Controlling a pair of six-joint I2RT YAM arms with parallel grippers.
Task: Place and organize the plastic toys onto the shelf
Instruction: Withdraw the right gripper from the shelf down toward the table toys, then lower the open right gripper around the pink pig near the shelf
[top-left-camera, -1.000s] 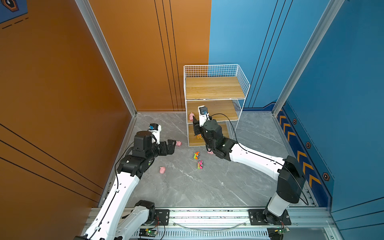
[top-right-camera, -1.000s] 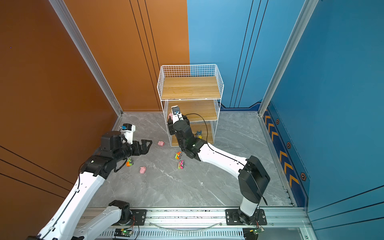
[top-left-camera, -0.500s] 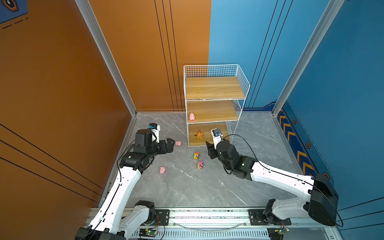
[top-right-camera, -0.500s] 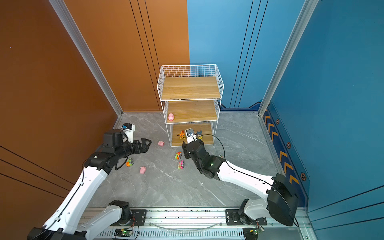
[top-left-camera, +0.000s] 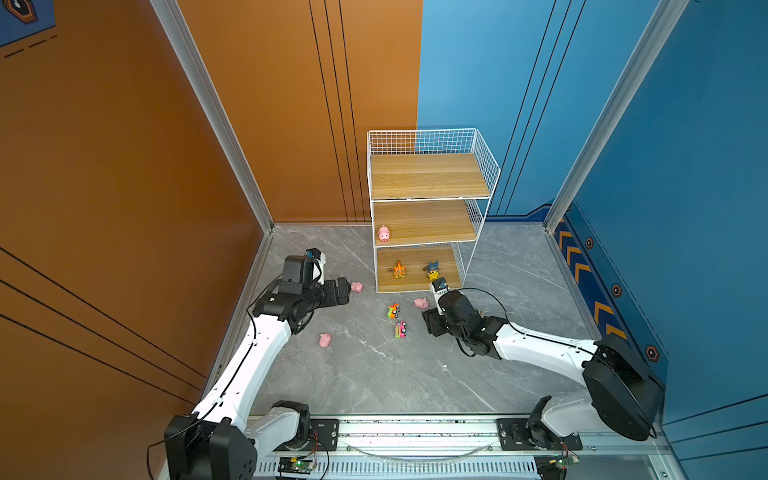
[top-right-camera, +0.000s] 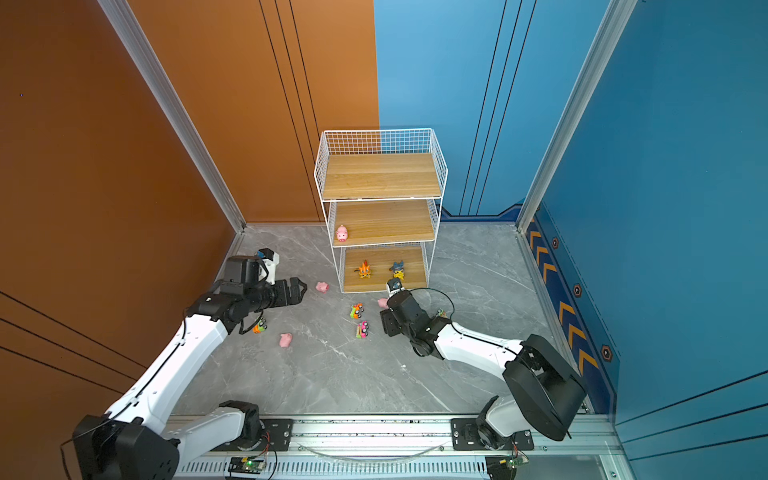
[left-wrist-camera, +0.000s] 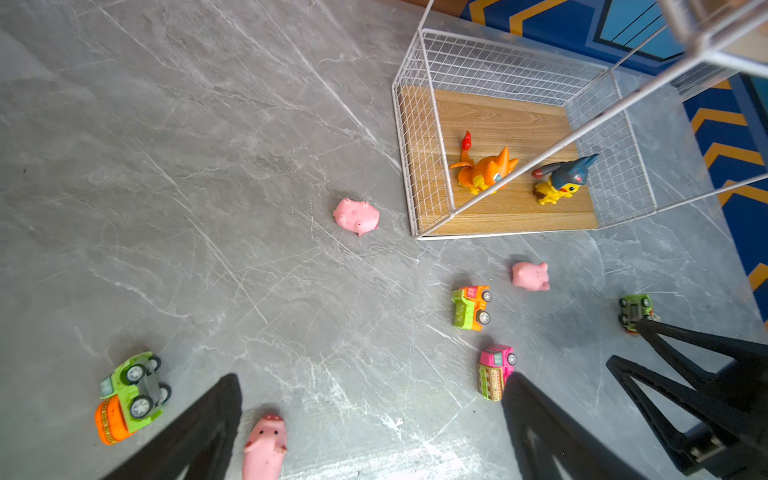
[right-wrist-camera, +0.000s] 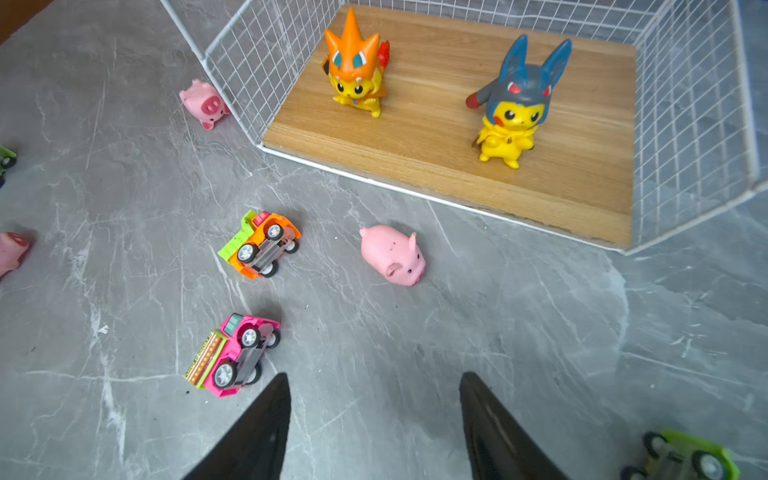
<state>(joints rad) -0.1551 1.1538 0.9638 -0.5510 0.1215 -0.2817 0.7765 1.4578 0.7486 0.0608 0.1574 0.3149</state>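
Your left gripper (top-left-camera: 345, 290) stood above the grey floor (top-left-camera: 374, 374) with its fingers spread wide and nothing between them. It was near the corner pig (top-left-camera: 356, 286), which lay just beside the lower left corner of the shelf (top-left-camera: 430, 176). Your right gripper (right-wrist-camera: 376, 415) was parted too and held nothing, aimed at the floor in front of the shelf.

The shelved pig (top-left-camera: 383, 233) sat at the left front edge of the middle board. On the bottom board stood the orange flame-topped figure (top-left-camera: 399, 270) and the blue-hooded yellow figure (top-left-camera: 432, 271), apart from each other.

On the floor, the front pig (right-wrist-camera: 392, 255) lay near the shelf's front edge. The orange-and-green car (right-wrist-camera: 259, 245) and the pink car (right-wrist-camera: 232, 357) lay nearby, both tipped on their sides. The far pig (top-left-camera: 325, 340) lay near your left arm, the green-and-orange car (top-right-camera: 259, 327) under that arm, and the green car (right-wrist-camera: 685, 461) beside the right gripper.
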